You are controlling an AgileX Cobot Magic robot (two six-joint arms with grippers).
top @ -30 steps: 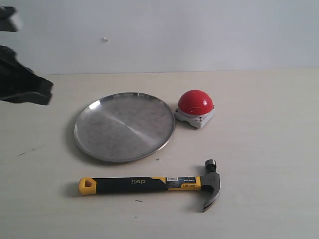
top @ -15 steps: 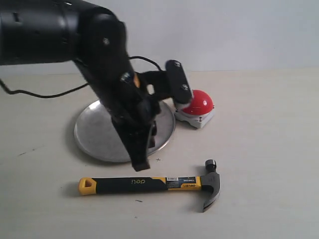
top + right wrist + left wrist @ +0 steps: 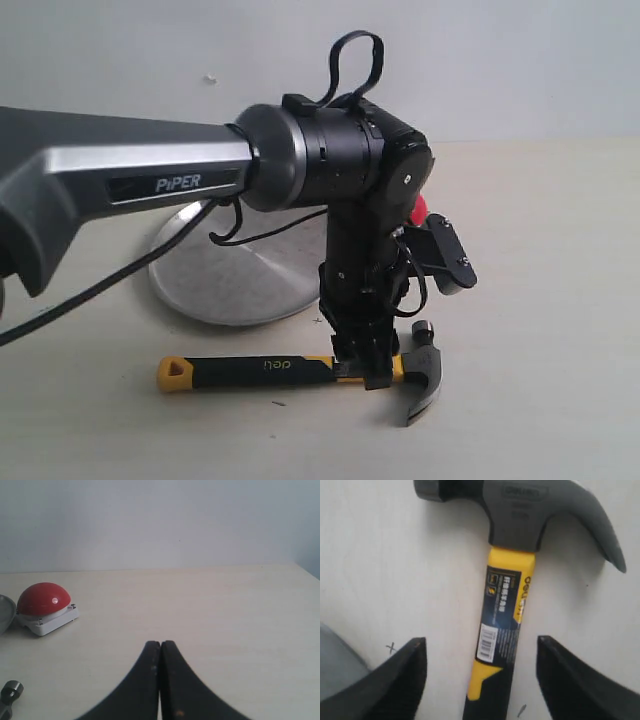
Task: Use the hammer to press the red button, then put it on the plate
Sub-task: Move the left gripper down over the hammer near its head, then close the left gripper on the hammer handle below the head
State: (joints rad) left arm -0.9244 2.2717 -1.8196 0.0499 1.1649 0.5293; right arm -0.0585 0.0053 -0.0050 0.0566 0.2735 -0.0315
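Down near the desk's near edge, the hammer lay flat and roughly parallel to that edge, its yellow butt toward the left edge and its dark head toward the right edge. The left arm reached in from the left edge and bent steeply down over the hammer. The left claw stood over the yellow neck just behind the head. In the left wrist view its two fingers were apart, one on each side of the labelled neck, with bare desk showing between each finger and the handle, so nothing was clamped. The hammer's striking face and its forked end both rested on the desk.

The plate sat between the hammer and the far edge, left of the middle. The arm covered the part of it toward the right edge, and a black cable hung across it. The red button stood on its grey base just beside the plate, on the side toward the right edge and nearer the far edge than the hammer. From the exterior view only a sliver of red showed behind the arm's wrist.

The right claw had its fingers pressed together with nothing between them, above bare desk and well apart from the button.
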